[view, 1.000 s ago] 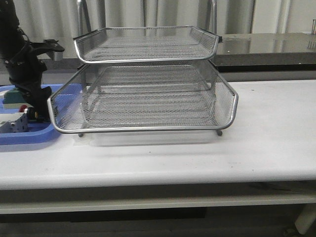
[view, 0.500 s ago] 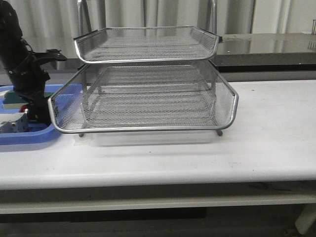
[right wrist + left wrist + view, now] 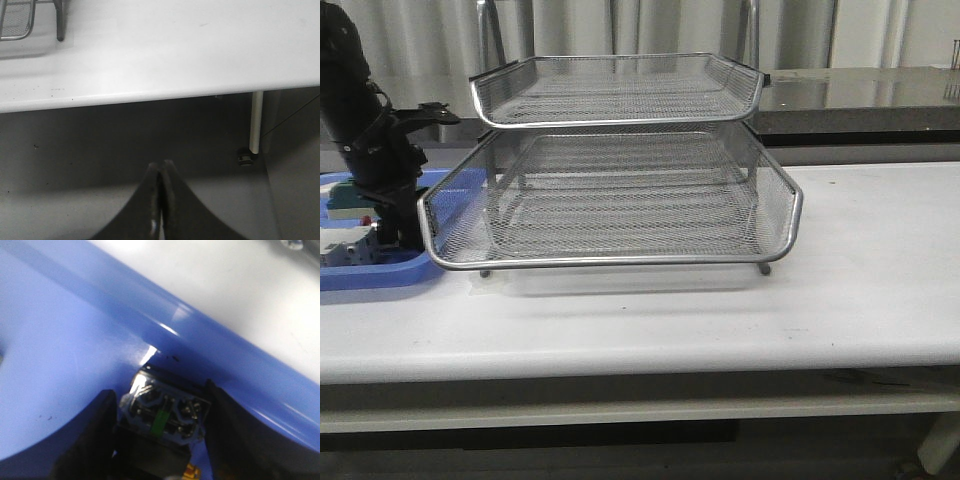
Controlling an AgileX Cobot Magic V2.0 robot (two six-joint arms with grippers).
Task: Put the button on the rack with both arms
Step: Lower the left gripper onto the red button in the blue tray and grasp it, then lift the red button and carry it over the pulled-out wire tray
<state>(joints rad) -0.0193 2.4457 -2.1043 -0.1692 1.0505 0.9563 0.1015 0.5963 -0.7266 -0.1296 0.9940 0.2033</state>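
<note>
- Left gripper (image 3: 162, 440): fingers flank the button (image 3: 165, 410) and grip it — rear block visible in the wrist view only.
- Just beyond: blue tray (image 3: 60, 340) floor and wall.
- Front view: rack (image 3: 620, 180) beside that arm.
- Right gripper (image 3: 161, 200): fingers pressed together, out past the table (image 3: 175, 55) edge — absent from front view.

Looks like a lab or workshop bench: long white laminate table (image 3: 860, 290) on thin metal legs, dark polished counter (image 3: 860, 95) behind, pale pleated curtain (image 3: 420, 40) as backdrop. Holds a flat blue plastic parts tray (image 3: 370, 272) and silver wire-mesh letter rack (image 3: 620, 170).
</note>
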